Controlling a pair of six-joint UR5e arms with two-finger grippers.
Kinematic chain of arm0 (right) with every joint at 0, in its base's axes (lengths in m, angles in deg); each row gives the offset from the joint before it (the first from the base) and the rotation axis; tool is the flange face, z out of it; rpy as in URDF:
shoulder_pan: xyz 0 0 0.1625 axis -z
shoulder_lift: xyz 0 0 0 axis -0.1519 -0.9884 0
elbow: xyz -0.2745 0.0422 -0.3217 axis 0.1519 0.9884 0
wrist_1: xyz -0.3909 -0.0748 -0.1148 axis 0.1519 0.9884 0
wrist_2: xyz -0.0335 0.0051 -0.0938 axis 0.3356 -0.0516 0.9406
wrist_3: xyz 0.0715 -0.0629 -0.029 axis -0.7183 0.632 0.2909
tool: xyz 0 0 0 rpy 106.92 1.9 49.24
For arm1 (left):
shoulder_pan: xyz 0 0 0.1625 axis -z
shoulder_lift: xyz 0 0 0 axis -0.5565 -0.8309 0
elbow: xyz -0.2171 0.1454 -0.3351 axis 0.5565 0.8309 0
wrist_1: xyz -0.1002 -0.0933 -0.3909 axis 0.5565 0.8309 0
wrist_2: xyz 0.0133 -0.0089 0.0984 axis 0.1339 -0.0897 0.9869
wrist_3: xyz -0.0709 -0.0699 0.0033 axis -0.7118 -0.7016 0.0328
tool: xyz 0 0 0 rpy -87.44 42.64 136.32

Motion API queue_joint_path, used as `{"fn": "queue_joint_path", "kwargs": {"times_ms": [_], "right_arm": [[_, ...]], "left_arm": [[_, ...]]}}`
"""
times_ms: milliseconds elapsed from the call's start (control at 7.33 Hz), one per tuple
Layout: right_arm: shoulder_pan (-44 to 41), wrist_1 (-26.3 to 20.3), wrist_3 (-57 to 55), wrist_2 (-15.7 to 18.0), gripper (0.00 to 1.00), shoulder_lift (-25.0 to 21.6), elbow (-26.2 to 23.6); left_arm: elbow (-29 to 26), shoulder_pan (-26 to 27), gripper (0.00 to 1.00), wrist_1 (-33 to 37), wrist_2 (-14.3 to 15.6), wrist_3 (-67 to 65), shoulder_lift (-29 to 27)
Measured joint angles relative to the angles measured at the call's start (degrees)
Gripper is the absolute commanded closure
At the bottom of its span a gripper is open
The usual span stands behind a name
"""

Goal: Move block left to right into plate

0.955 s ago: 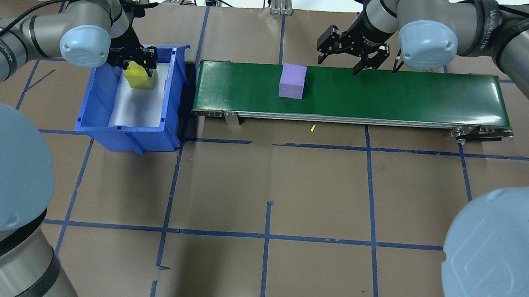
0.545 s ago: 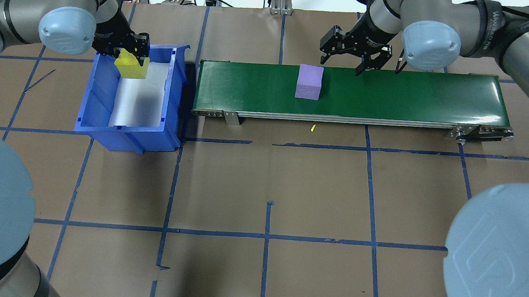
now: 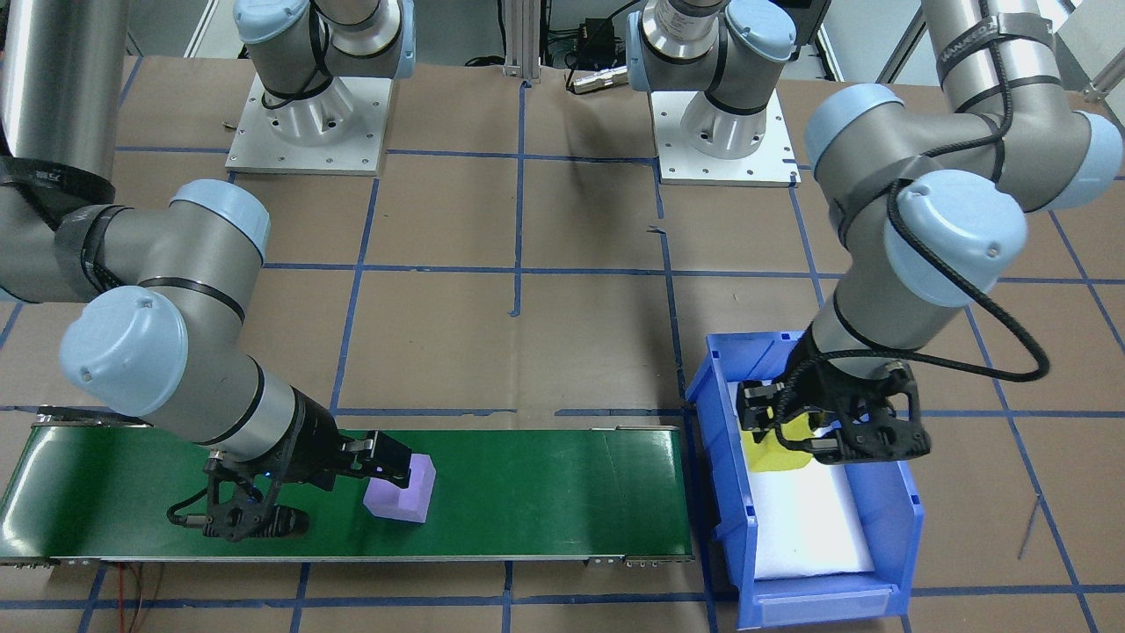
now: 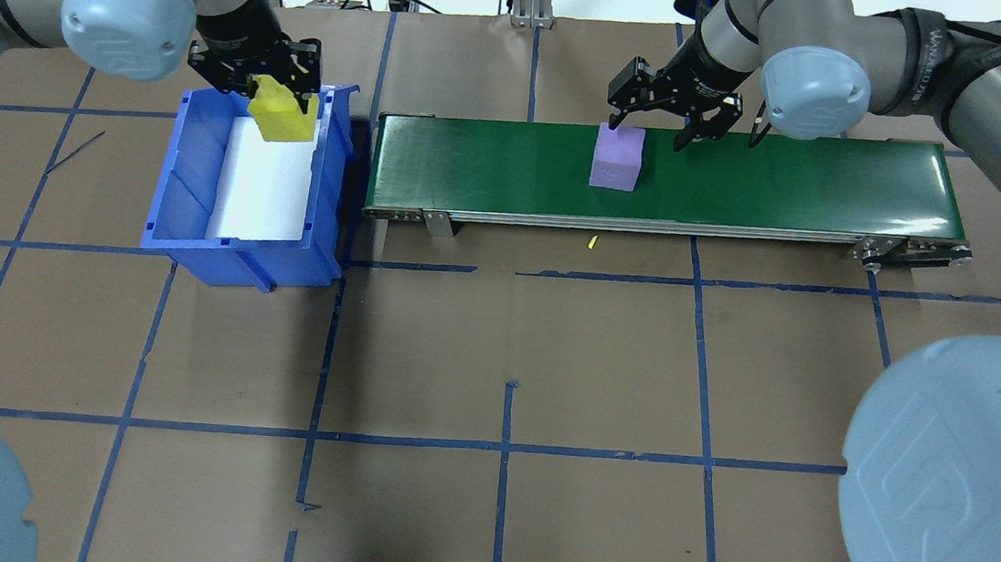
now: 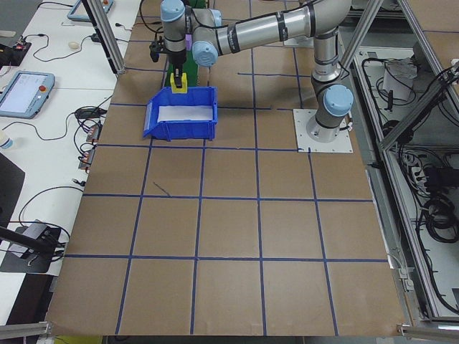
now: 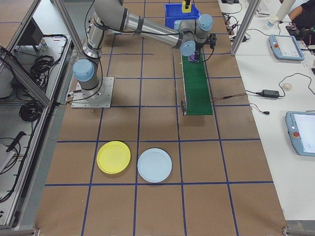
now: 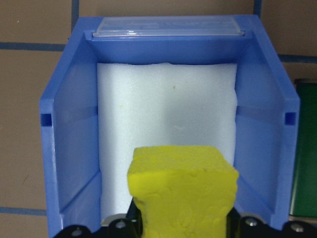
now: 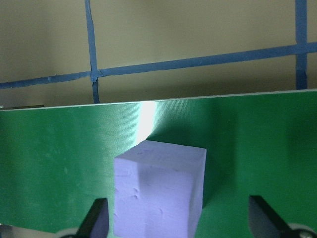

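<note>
- The left gripper [image 4: 278, 87] hangs over the far end of the blue bin [image 4: 181, 195], its fingers pinching a yellow block [image 4: 280, 118] from both sides.
- From the left wrist camera the yellow block [image 7: 182, 191] sits lifted above the white foam liner [image 7: 163, 129] on the bin floor, and it looks clear of the bin walls.
- The blue bin stands on the desk [image 4: 511, 365] just left of the green conveyor belt [image 4: 748, 186], near it but not touching as far as I can see.
- A purple block [image 4: 616, 157] stands upright on the green belt, about midway along its length.
- The right gripper [image 4: 660, 122] is low over the belt with its fingers spread wide; one finger is just at the far left corner of the purple block, the other well to the block's right.
- In the right wrist view the purple block [image 8: 158, 191] sits between the two spread fingers [image 8: 96, 218], closer to the left one, with a clear gap on the other side.
- The yellow plate [image 6: 113, 157] lies flat on the desk well away from the belt, right beside a pale blue plate [image 6: 154, 165]; both hold nothing.
- A small yellow scrap [image 4: 591, 243] lies on the brown paper just near the belt's front edge.
</note>
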Motion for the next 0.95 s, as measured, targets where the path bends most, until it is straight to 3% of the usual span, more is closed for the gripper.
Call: {"fn": "queue_joint_path", "kwargs": {"times_ms": [273, 409, 545, 682, 818, 955], "right_arm": [[0.12, 0.66, 0.07, -0.15, 0.03, 0.09, -0.74], [0.22, 1.05, 0.17, -0.16, 0.17, 0.46, -1.02], [0.45, 1.76, 0.27, 0.14, 0.65, 1.08, -1.58], [0.98, 2.53, 0.38, 0.55, 0.74, 1.54, -2.31], [1.81, 2.86, 0.57, 1.16, 0.75, 1.68, -2.72], [2.77, 2.91, 0.77, 1.88, 0.75, 1.45, -2.64]], "left_arm": [[-0.04, 5.07, 0.8, -3.84, -0.96, -3.89, -2.75], [-0.05, 6.98, 0.8, -6.9, -1.38, -4.54, -5.08], [0.03, 8.23, 0.78, -8.9, -1.54, -4.72, -6.72], [0.36, 8.85, 0.51, -9.92, -1.65, -4.77, -7.49], [0.79, 9.17, 0.19, -10.44, -1.72, -4.79, -7.83], [1.15, 9.3, 0.09, -10.64, -1.73, -4.72, -7.8]]}}
